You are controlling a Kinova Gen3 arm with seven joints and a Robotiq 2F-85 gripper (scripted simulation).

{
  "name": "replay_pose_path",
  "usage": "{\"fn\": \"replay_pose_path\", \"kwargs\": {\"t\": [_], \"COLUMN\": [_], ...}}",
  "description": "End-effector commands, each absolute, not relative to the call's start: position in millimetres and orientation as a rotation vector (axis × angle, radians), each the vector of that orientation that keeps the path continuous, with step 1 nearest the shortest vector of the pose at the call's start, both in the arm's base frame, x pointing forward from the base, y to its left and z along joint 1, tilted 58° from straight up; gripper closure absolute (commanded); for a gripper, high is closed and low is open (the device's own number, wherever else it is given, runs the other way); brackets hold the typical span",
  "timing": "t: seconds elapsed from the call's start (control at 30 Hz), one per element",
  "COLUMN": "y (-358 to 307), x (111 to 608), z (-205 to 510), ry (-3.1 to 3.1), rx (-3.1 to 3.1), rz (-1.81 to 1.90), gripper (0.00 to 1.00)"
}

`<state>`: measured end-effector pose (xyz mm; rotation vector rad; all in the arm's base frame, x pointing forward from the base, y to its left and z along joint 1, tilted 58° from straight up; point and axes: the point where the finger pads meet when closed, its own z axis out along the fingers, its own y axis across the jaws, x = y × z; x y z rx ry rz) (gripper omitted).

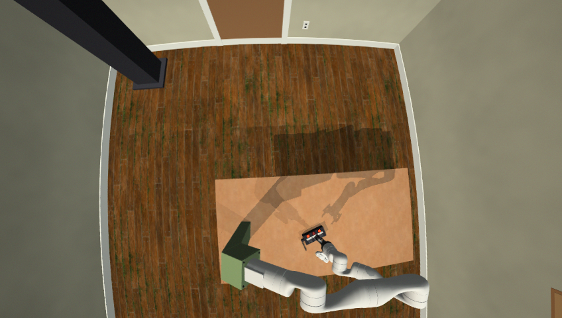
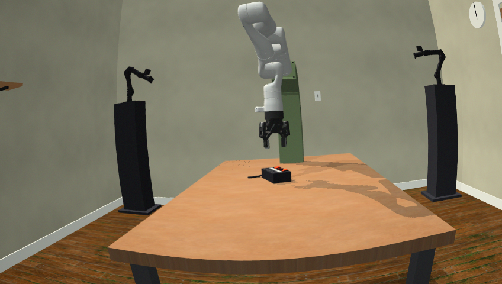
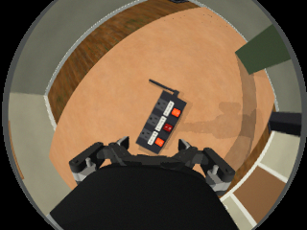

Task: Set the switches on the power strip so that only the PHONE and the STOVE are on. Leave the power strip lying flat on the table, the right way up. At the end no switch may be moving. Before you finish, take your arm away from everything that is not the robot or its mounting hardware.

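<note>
A small black power strip point(image 2: 276, 174) lies flat on the wooden table, the right way up, with a short black cord stub at one end. It also shows from above point(image 1: 313, 234) and in the wrist view point(image 3: 163, 123). Its top carries a row of red switches beside white labels; the label text is too small to read. In the wrist view at least two switches look red. My gripper point(image 2: 273, 143) hangs well above the strip, pointing down, open and empty. From above, my gripper point(image 1: 315, 243) sits just over the strip's near edge. My fingers frame the bottom of the wrist view point(image 3: 153, 156).
The green arm pedestal point(image 2: 291, 116) stands at the table's back edge. Two black camera towers point(image 2: 132, 158) point(image 2: 440, 140) stand on the floor at either side. The table's edges lie far from the strip.
</note>
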<state>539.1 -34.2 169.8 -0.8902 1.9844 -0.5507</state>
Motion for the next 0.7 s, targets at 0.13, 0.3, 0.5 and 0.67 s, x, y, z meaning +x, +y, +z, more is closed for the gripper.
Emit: {"fn": "replay_pose_path", "kwargs": {"t": [0.13,0.3,0.5,0.67], "y": [-12,-3,2,2], "x": [555,560,562,563], "z": [165,164,163,163], "ry": [2.061,2.09,2.105,2.107], "rx": [-0.63,-0.511,-0.442,-0.434], "rz": [-0.391,-0.321,-0.28,-0.275], "gripper": [0.0,0.0,0.0,1.0]}}
